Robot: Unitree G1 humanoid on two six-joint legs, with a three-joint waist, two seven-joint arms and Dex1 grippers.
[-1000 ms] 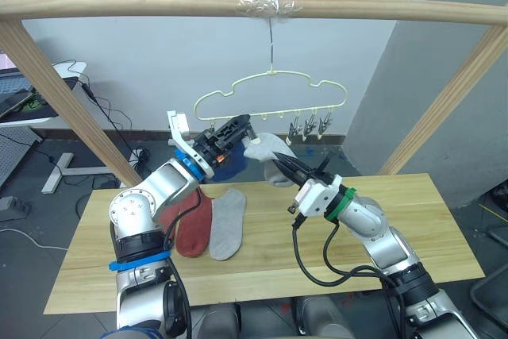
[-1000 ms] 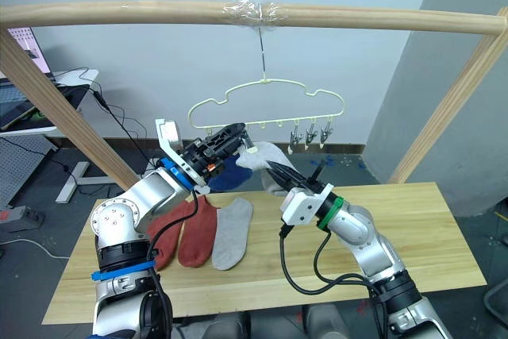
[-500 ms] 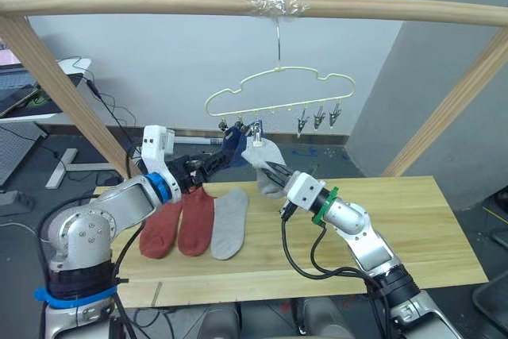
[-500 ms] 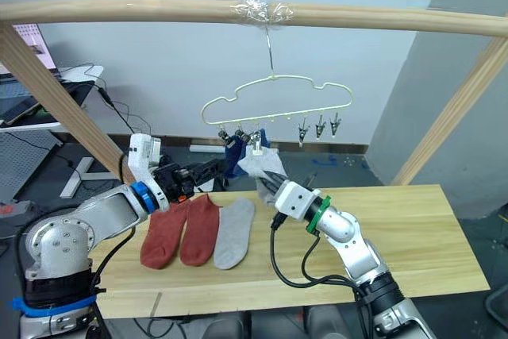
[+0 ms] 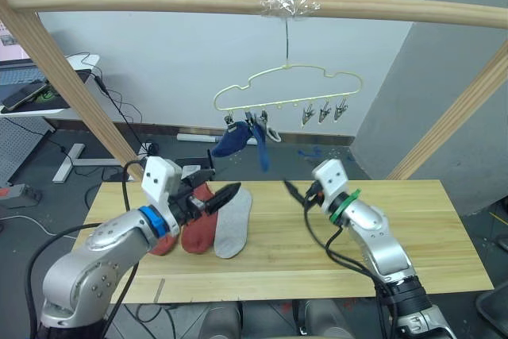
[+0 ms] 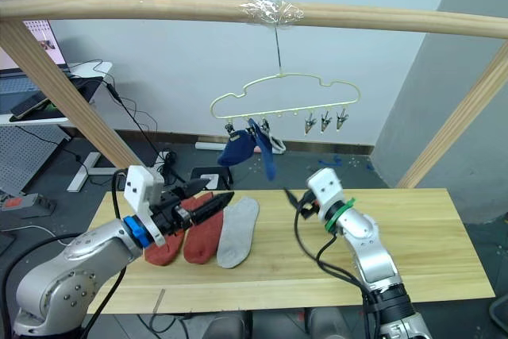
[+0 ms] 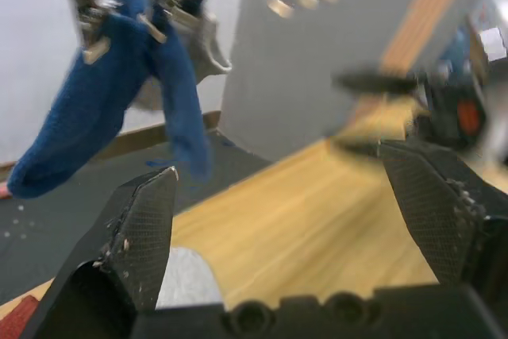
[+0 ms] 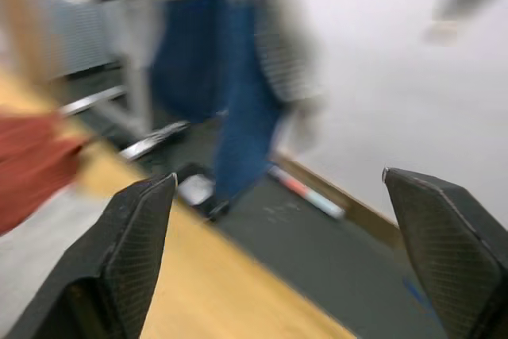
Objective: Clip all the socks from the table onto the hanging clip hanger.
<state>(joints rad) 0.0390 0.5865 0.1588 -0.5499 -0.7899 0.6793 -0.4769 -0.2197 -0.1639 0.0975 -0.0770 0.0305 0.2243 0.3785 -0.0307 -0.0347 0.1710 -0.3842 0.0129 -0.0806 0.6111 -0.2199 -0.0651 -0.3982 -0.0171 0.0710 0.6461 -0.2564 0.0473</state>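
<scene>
The pale wire clip hanger [image 5: 287,85] hangs from the wooden pole. Two blue socks [image 5: 232,142] and a light grey sock [image 5: 272,132] hang from its left group of clips; the right clips [image 5: 321,113] are bare. On the table [image 5: 413,228] lie two rust-red socks [image 6: 202,236] and a grey sock [image 5: 234,213] side by side. My left gripper [image 5: 226,180] is open, well above the red socks. My right gripper [image 5: 295,190] is open above the table's middle, below the hanger. Neither holds anything. The left wrist view shows the hanging blue socks [image 7: 79,140] ahead.
A thick wooden pole frame [image 5: 159,1] with slanted legs [image 5: 63,77] spans the table. A white desk with a laptop [image 5: 32,93] stands at the far left. The table's right half is bare wood.
Both grippers let go at the hanger and dropped back toward the table. The right gripper opened, leaving the light grey sock clipped. The camera view also shifted.
</scene>
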